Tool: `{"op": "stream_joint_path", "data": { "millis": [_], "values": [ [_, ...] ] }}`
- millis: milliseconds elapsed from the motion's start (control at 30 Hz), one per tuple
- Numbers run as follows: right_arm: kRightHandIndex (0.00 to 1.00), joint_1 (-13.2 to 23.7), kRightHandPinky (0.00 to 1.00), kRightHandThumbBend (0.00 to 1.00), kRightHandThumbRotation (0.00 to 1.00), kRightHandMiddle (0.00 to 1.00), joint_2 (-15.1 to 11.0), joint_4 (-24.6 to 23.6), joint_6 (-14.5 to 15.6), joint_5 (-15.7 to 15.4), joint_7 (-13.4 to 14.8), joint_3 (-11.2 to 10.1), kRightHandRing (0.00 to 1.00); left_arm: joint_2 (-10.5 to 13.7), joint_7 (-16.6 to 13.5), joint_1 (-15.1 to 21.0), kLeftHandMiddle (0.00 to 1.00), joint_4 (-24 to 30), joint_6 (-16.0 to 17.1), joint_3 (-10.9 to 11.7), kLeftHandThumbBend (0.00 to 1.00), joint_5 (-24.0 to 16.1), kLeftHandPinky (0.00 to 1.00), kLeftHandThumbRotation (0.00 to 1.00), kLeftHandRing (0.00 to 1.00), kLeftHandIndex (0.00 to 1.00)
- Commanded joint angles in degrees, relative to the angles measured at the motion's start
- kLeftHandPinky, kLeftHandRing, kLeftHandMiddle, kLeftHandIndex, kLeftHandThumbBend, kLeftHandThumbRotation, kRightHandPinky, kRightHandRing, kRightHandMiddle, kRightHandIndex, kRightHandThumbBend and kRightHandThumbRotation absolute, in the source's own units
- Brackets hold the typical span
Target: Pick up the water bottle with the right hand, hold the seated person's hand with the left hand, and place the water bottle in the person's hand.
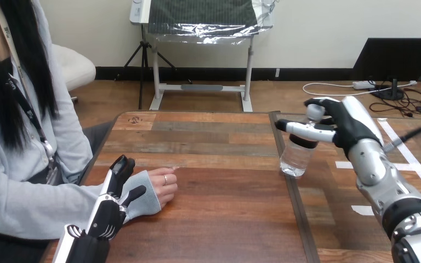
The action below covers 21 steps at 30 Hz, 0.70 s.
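Left hand [108, 207]: at the near-left of the table [214, 219], fingers and thumb open above the person's grey cuff [145, 200], not clasping the wrist.
Person's hand [163, 185]: loosely curled, resting on the wood, not opened to receive anything.
Right hand [344, 129]: well apart at the right, fingers and thumb closed round the top of the water bottle [297, 159], which leans slightly.
Step in hand: bottle gripped but wrist not yet held, by the look of it; the carry across is not yet made.
Next move calls for: a leftward carry to the person's hand, which would need to open.
Hard to make out: whether the bottle's base touches the table or is clear of it.
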<state>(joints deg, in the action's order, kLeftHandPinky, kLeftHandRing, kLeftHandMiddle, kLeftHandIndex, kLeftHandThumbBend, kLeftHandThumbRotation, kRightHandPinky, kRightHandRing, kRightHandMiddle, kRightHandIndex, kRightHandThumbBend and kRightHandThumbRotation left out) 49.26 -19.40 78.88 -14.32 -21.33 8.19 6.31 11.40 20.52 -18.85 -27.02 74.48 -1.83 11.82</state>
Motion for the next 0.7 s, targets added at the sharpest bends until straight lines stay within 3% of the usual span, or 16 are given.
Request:
{"op": "stream_joint_path", "data": {
  "millis": [0,300,667],
  "values": [
    [0.83,-2.0,0.66,1.00,0.42,0.79,1.4,-0.8,-0.6,2.0,0.2,-2.1,0.76,0.8,0.0,2.7,1.00,1.1,0.3,-0.4,1.00,0.9,0.88,0.58,1.00,1.00],
    [0.85,-3.0,0.66,0.98,0.33,0.80,2.5,-0.8,-0.3,5.3,-0.4,-4.8,0.76,1.6,0.7,2.1,1.00,1.6,0.1,-0.8,1.00,2.4,0.88,0.57,1.00,1.00],
    [0.86,-4.2,0.66,0.96,0.28,0.80,3.4,-0.7,-0.5,6.5,-0.5,-6.3,0.75,2.1,0.8,1.2,1.00,2.3,0.0,-0.2,1.00,3.0,0.88,0.57,1.00,1.00]
  ]
}}
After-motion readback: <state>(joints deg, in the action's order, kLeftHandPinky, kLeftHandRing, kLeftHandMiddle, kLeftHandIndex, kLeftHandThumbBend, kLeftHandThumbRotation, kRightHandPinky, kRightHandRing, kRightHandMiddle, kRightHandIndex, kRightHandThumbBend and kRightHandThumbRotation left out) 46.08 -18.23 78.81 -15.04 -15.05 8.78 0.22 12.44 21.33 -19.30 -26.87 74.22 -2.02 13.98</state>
